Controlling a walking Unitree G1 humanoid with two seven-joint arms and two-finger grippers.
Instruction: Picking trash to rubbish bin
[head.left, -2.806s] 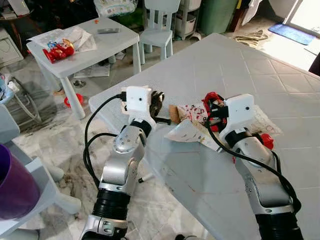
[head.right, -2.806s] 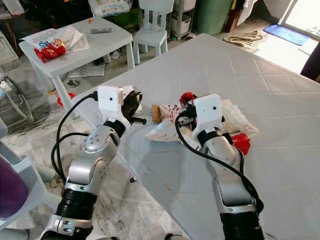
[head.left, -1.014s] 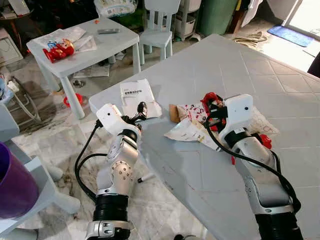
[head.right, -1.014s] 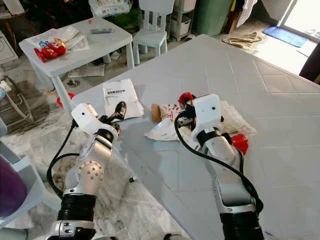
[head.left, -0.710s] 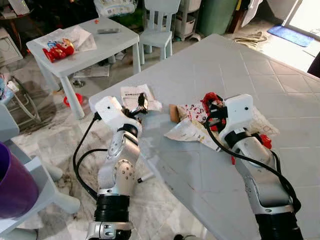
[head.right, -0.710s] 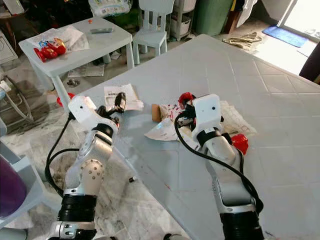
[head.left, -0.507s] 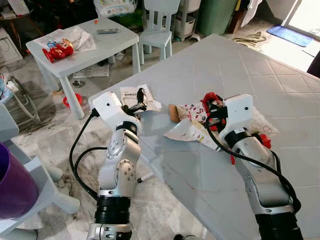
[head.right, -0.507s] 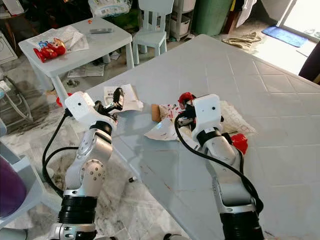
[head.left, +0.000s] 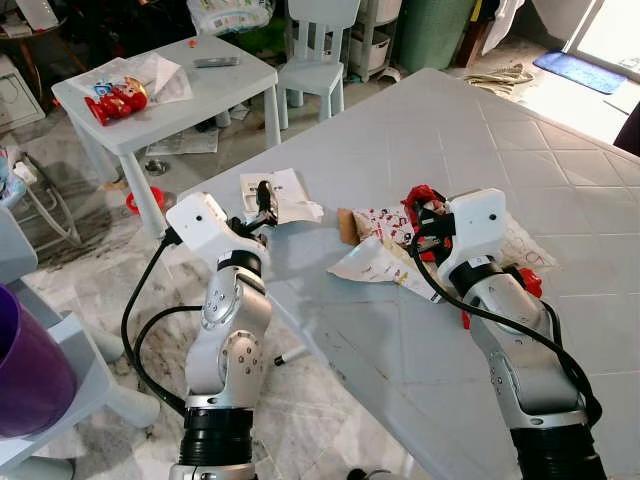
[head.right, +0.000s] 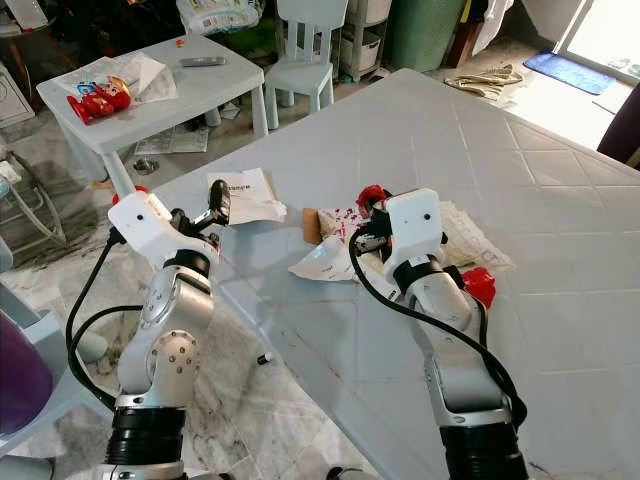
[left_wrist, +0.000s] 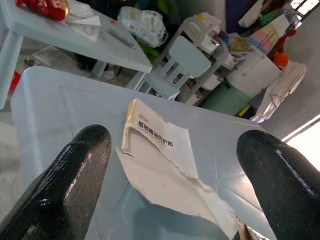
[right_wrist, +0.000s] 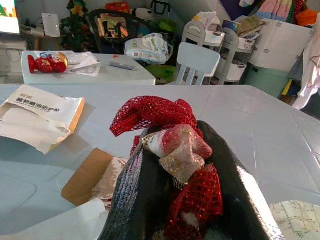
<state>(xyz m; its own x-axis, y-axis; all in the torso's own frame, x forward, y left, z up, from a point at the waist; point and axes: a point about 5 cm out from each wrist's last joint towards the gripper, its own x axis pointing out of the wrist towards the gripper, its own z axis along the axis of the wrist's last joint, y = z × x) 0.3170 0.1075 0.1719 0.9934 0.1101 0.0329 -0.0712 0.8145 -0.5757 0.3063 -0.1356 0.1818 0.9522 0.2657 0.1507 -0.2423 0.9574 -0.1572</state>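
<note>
A crumpled wad of red mesh netting with a shiny red and silver wrapper is pinched between the pressed-together black fingers of the right gripper, near the middle of the large pale grey tiled table. At the 9 o'clock side of that gripper, a small brown cardboard piece and a white printed paper wrapper are seen lying on the tabletop. The right arm is bent at the elbow and reaches forward over the table. The left gripper is held with its fingers spread wide apart, empty, at the table's corner; the torn flat white and tan paper envelope with black print lies on the table just ahead of it, framed between the two fingers in the wrist view. The left arm rises beside the table edge, its white wrist block tilted. At 11 o'clock, a small white plastic table is seen carrying a red snack packet.
</note>
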